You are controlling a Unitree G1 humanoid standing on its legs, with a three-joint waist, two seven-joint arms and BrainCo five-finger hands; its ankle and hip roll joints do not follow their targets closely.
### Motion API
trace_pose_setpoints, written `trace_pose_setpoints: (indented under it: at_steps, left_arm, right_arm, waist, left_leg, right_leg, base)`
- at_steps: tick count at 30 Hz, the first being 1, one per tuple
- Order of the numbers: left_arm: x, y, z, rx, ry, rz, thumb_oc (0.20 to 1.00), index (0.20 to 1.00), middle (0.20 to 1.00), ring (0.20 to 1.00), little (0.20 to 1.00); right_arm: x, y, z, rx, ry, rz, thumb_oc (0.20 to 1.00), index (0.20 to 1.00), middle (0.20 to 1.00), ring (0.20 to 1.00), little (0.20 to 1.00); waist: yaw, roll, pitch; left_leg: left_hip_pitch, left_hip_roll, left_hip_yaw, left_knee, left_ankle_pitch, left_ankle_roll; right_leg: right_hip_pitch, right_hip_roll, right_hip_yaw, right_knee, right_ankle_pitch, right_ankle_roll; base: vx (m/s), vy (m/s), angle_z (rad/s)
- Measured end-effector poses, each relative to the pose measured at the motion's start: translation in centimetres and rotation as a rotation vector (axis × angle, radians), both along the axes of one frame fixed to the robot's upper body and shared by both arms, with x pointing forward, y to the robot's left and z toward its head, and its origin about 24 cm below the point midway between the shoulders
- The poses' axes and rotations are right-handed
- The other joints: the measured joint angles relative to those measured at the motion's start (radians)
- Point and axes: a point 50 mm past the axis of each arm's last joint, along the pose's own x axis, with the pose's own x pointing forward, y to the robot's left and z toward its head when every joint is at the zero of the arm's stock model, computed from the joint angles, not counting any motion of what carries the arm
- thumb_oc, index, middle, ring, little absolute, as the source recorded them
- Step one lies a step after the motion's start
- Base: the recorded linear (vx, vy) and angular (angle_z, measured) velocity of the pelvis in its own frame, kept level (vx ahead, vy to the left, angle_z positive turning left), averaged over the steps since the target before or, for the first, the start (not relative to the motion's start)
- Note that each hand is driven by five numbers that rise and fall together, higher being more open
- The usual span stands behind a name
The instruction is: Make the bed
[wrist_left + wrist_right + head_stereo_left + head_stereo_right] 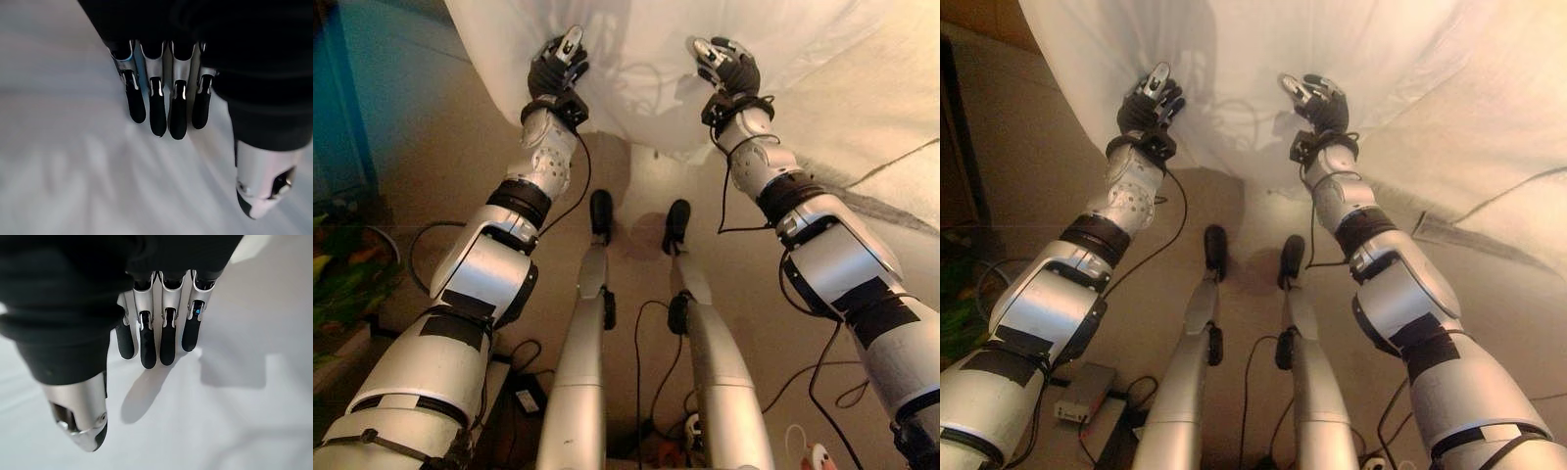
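Overhead, a smooth white sheet [646, 59] with soft folds was seen; the left hand [558, 64] and right hand [729, 64] were held open-fingered, grasping nothing, against it.

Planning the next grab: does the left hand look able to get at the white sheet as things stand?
Probably yes. The left hand is already over the sheet, fingers straight above the cloth, with nothing between them.

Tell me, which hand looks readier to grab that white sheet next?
Neither clearly, as far as I can judge. The left hand and right hand both hover over the white sheet at matching reach, fingers straight, holding nothing. It looks set for both together.
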Motion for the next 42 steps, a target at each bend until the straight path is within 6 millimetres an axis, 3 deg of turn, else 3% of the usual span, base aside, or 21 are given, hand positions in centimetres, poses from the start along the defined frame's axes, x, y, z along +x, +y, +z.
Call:
trace_pose_setpoints:
  at_steps: [4, 7, 8, 11, 12, 13, 14, 16, 17, 18, 21, 24, 26, 27, 31, 32, 34, 37, 42]
  left_arm:
    - [0.1, 0.4, -0.7, -0.024, 0.031, 0.033, 1.000, 1.000, 1.000, 1.000, 1.000]
    - [0.3, 2.8, -4.0, -0.056, 0.127, 0.128, 1.000, 1.000, 1.000, 1.000, 1.000]
    - [0.2, 3.0, -4.2, -0.076, 0.128, 0.133, 1.000, 1.000, 1.000, 1.000, 1.000]
    - [-0.3, 5.7, -9.3, -0.136, 0.256, 0.225, 1.000, 1.000, 1.000, 1.000, 1.000]
    - [-0.5, 6.2, -10.2, -0.161, 0.275, 0.244, 1.000, 1.000, 1.000, 1.000, 1.000]
    - [-1.2, 7.7, -12.7, -0.179, 0.349, 0.305, 1.000, 1.000, 1.000, 1.000, 1.000]
    - [-1.4, 8.1, -13.4, -0.198, 0.363, 0.320, 1.000, 1.000, 1.000, 1.000, 1.000]
    - [-2.6, 9.5, -16.5, -0.242, 0.436, 0.376, 1.000, 1.000, 1.000, 1.000, 1.000]
    - [-3.0, 9.9, -17.4, -0.257, 0.457, 0.395, 1.000, 1.000, 1.000, 1.000, 1.000]
    - [-3.7, 10.5, -19.0, -0.284, 0.491, 0.420, 1.000, 1.000, 1.000, 1.000, 1.000]
    - [-5.4, 11.2, -21.5, -0.336, 0.512, 0.451, 1.000, 1.000, 1.000, 1.000, 1.000]
    - [-8.3, 12.0, -26.1, -0.369, 0.621, 0.511, 1.000, 1.000, 1.000, 1.000, 1.000]
    - [-9.8, 11.8, -28.5, -0.375, 0.688, 0.530, 1.000, 1.000, 1.000, 1.000, 1.000]
    - [-11.5, 11.9, -30.8, -0.376, 0.765, 0.559, 1.000, 1.000, 1.000, 1.000, 1.000]
    - [-15.2, 12.7, -34.7, -0.242, 0.911, 0.557, 1.000, 1.000, 1.000, 1.000, 1.000]
    - [-17.1, 12.8, -36.3, -0.154, 0.973, 0.533, 1.000, 1.000, 1.000, 1.000, 1.000]
    - [-19.1, 13.2, -37.5, -0.012, 1.018, 0.475, 1.000, 1.000, 1.000, 1.000, 1.000]
    - [-24.1, 13.2, -40.8, 0.247, 1.200, 0.292, 1.000, 1.000, 1.000, 1.000, 1.000]
    - [-28.6, 11.3, -43.8, 0.392, 1.391, 0.088, 1.000, 1.000, 1.000, 1.000, 1.000]
  right_arm:
    - [0.1, -0.5, -1.5, -0.026, 0.038, -0.046, 1.000, 1.000, 1.000, 1.000, 1.000]
    - [0.3, -1.6, -4.1, -0.025, 0.113, -0.096, 1.000, 1.000, 1.000, 1.000, 1.000]
    - [0.3, -1.9, -4.1, -0.011, 0.114, -0.100, 1.000, 1.000, 1.000, 1.000, 1.000]
    - [0.2, -5.3, -8.1, 0.085, 0.229, -0.201, 1.000, 1.000, 1.000, 1.000, 1.000]
    - [0.1, -6.0, -8.8, 0.110, 0.251, -0.225, 1.000, 1.000, 1.000, 1.000, 1.000]
    - [-0.2, -7.4, -11.0, 0.124, 0.327, -0.280, 1.000, 1.000, 1.000, 1.000, 1.000]
    - [-0.5, -8.0, -11.8, 0.162, 0.341, -0.295, 1.000, 1.000, 1.000, 1.000, 1.000]
    - [-1.9, -10.6, -16.3, 0.254, 0.461, -0.392, 1.000, 1.000, 1.000, 1.000, 1.000]
    - [-2.2, -11.1, -17.2, 0.276, 0.484, -0.408, 1.000, 1.000, 1.000, 1.000, 1.000]
    - [-3.7, -12.4, -20.4, 0.319, 0.562, -0.463, 1.000, 1.000, 1.000, 1.000, 1.000]
    - [-7.1, -14.5, -25.8, 0.364, 0.693, -0.556, 1.000, 1.000, 1.000, 1.000, 1.000]
    - [-12.5, -16.1, -32.2, 0.376, 0.869, -0.652, 1.000, 1.000, 1.000, 1.000, 1.000]
    - [-15.1, -16.6, -34.5, 0.382, 0.942, -0.690, 1.000, 1.000, 1.000, 1.000, 1.000]
    - [-17.2, -16.8, -36.1, 0.370, 0.999, -0.713, 1.000, 1.000, 1.000, 1.000, 1.000]
    - [-20.5, -16.4, -38.7, 0.219, 1.108, -0.637, 1.000, 1.000, 1.000, 1.000, 1.000]
    - [-21.6, -16.3, -39.3, 0.105, 1.139, -0.570, 1.000, 1.000, 1.000, 1.000, 1.000]
    - [-22.2, -16.1, -39.6, -0.032, 1.156, -0.463, 1.000, 1.000, 1.000, 1.000, 1.000]
    - [-24.9, -16.3, -40.8, -0.239, 1.229, -0.318, 1.000, 1.000, 1.000, 1.000, 1.000]
    - [-27.1, -15.9, -42.1, -0.402, 1.327, -0.163, 1.000, 1.000, 1.000, 1.000, 1.000]
  waist:
    - [0.001, 0.001, 0.001]
    - [0.005, 0.002, 0.001]
    - [0.007, 0.002, 0.001]
    - [0.026, 0.002, 0.001]
    - [0.027, 0.002, 0.001]
    - [0.029, 0.003, 0.001]
    - [0.026, 0.003, 0.001]
    - [0.020, 0.004, 0.002]
    - [0.031, 0.004, 0.002]
    - [0.022, 0.004, 0.002]
    - [0.021, 0.004, 0.002]
    - [-0.010, 0.004, 0.003]
    - [-0.011, 0.005, 0.004]
    - [-0.025, 0.007, 0.003]
    - [-0.030, 0.010, 0.004]
    - [-0.030, 0.020, -0.015]
    - [-0.028, 0.026, -0.018]
    - [-0.029, 0.069, -0.151]
    - [-0.029, 0.087, -0.233]
  left_leg:
    - [-0.045, -0.012, -0.013, 0.013, 0.002, 0.002]
    - [-0.044, -0.017, -0.012, 0.015, 0.002, 0.002]
    - [-0.042, -0.018, -0.012, 0.015, 0.002, 0.002]
    - [-0.029, -0.023, -0.007, 0.018, 0.002, 0.002]
    - [-0.022, -0.026, -0.006, 0.018, 0.002, 0.002]
    - [-0.014, -0.029, -0.003, 0.020, 0.002, 0.002]
    - [-0.013, -0.031, 0.004, 0.026, 0.002, 0.002]
    - [0.012, -0.038, 0.018, 0.039, -0.005, -0.006]
    - [0.022, -0.040, 0.018, 0.042, -0.007, -0.008]
    - [0.048, -0.038, 0.031, 0.047, -0.015, -0.017]
    - [0.110, -0.035, 0.043, 0.052, -0.025, -0.029]
    - [0.211, -0.030, 0.059, 0.055, -0.035, -0.026]
    - [0.287, -0.026, 0.067, 0.059, -0.049, -0.014]
    - [0.369, -0.022, 0.068, 0.055, -0.059, -0.024]
    - [0.593, -0.001, 0.078, 0.020, -0.074, -0.017]
    - [0.690, 0.009, 0.082, -0.003, -0.082, -0.022]
    - [0.800, 0.019, 0.083, -0.033, -0.086, -0.025]
    - [0.910, 0.046, 0.074, -0.069, -0.104, -0.048]
    - [0.985, 0.061, 0.073, -0.068, -0.121, -0.068]
  right_leg:
    - [-0.068, -0.018, -0.004, 0.066, -0.029, 0.001]
    - [-0.076, -0.027, -0.006, 0.091, -0.045, 0.003]
    - [-0.076, -0.028, -0.005, 0.095, -0.047, 0.003]
    - [-0.077, -0.036, -0.001, 0.123, -0.065, 0.003]
    - [-0.076, -0.039, 0.004, 0.134, -0.072, 0.003]
    - [-0.077, -0.044, 0.006, 0.151, -0.079, 0.004]
    - [-0.081, -0.050, 0.008, 0.168, -0.087, 0.004]
    - [-0.075, -0.062, 0.021, 0.214, -0.106, 0.006]
    - [-0.065, -0.062, 0.025, 0.218, -0.108, 0.005]
    - [-0.044, -0.062, 0.031, 0.227, -0.111, 0.005]
    - [0.009, -0.062, 0.043, 0.239, -0.115, 0.010]
    - [0.104, -0.056, 0.052, 0.241, -0.119, 0.010]
    - [0.176, -0.051, 0.065, 0.241, -0.124, 0.010]
    - [0.257, -0.047, 0.068, 0.223, -0.127, 0.010]
    - [0.476, -0.030, 0.062, 0.181, -0.134, 0.009]
    - [0.572, -0.019, 0.058, 0.160, -0.136, 0.007]
    - [0.679, -0.009, 0.057, 0.127, -0.139, 0.003]
    - [0.815, 0.022, 0.035, 0.044, -0.141, 0.001]
    - [0.904, 0.038, 0.029, 0.014, -0.150, -0.013]
  base:
    - [0.02, 0.022, 0.07]
    - [0.00, 0.020, 0.05]
    - [-0.01, 0.013, 0.04]
    - [-0.01, 0.015, 0.03]
    - [-0.07, 0.048, 0.06]
    - [-0.04, 0.050, 0.06]
    - [-0.05, 0.043, 0.07]
    - [-0.02, 0.013, 0.06]
    - [-0.05, 0.002, 0.01]
    - [-0.07, -0.008, -0.03]
    - [-0.06, -0.018, -0.06]
    - [-0.09, -0.047, -0.08]
    - [-0.07, -0.047, -0.18]
    - [0.00, -0.052, -0.20]
    - [0.02, -0.107, -0.20]
    - [0.12, -0.147, -0.14]
    - [0.12, -0.187, -0.13]
    - [0.13, -0.168, 0.01]
    - [0.09, -0.082, 0.00]
